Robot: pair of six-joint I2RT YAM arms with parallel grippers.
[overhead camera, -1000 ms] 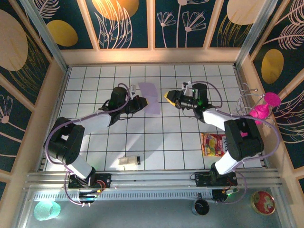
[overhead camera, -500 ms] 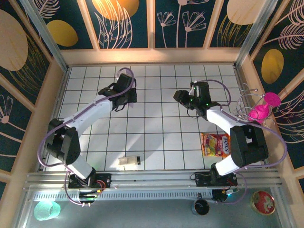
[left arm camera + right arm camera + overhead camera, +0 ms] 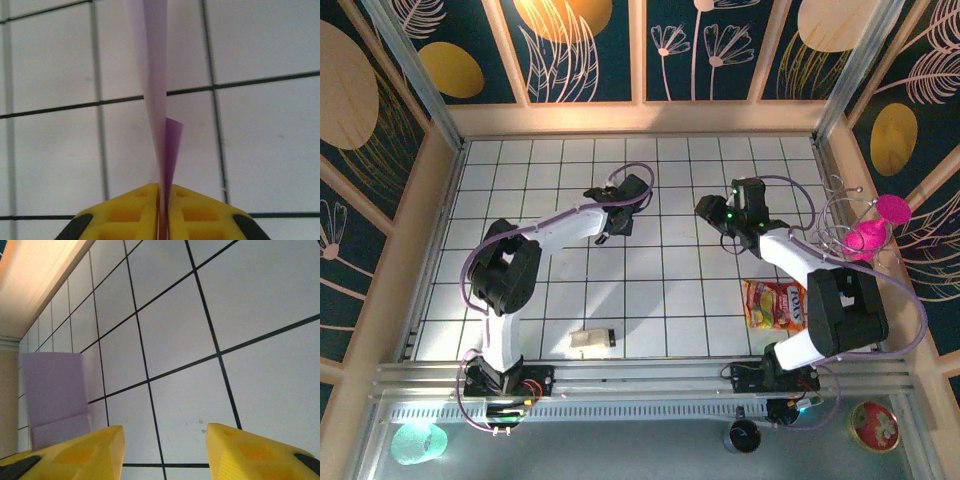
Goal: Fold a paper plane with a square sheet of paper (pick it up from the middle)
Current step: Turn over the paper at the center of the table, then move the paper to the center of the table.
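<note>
Across the white, black-gridded surface point(image 3: 670, 320) the left arm point(image 3: 560, 225) stretches toward the middle, the right arm point(image 3: 790, 255) facing it. The left hand point(image 3: 162, 191) is pressed together, pinching the thin pale lilac sheet of paper point(image 3: 154, 75), which stands edge-on over the tiles (a darker flap shows beside it). The right hand point(image 3: 164, 430) is spread, apart from the sheet. A red-yellow snack packet point(image 3: 772, 305) lies by the right arm; a small white block with a black end point(image 3: 590, 340) sits near the front edge.
</note>
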